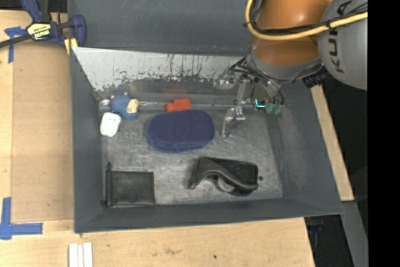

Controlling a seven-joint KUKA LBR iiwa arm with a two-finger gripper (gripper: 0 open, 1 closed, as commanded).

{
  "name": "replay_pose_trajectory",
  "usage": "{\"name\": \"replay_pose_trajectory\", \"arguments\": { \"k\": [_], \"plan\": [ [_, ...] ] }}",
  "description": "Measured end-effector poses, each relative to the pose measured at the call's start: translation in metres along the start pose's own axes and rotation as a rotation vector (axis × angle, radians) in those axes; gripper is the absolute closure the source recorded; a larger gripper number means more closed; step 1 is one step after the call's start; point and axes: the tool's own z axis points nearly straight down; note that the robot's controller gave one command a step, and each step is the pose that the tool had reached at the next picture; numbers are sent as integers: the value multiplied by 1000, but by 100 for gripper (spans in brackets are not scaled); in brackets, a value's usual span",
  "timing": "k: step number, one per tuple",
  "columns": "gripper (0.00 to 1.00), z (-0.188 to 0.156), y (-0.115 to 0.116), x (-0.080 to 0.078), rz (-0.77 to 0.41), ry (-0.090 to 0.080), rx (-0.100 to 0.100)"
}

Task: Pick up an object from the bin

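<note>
step: approach | I'm hovering the jaws just right of the blue oval pad (180, 130) lying mid-bin | jaws: I'm not making out whether spread or pressed together | plan: I'm judging it best to straddle the pad's right end, avoiding the red block (179, 105) behind it

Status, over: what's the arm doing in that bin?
Gripper low beside the blue oval pad. No grasp seen. Black curved thing lies apart.
</note>
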Motion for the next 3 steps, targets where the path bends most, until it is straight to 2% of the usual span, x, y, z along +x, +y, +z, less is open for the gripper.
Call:
{"name": "replay_pose_trajectory", "arguments": {
  "k": [1,2,3],
  "plan": [
    [0,115,56,-17,147,-29,-5],
    [0,109,62,-11,259,-23,-6],
    [0,110,84,-7,418,-22,-6]
  ]
}}
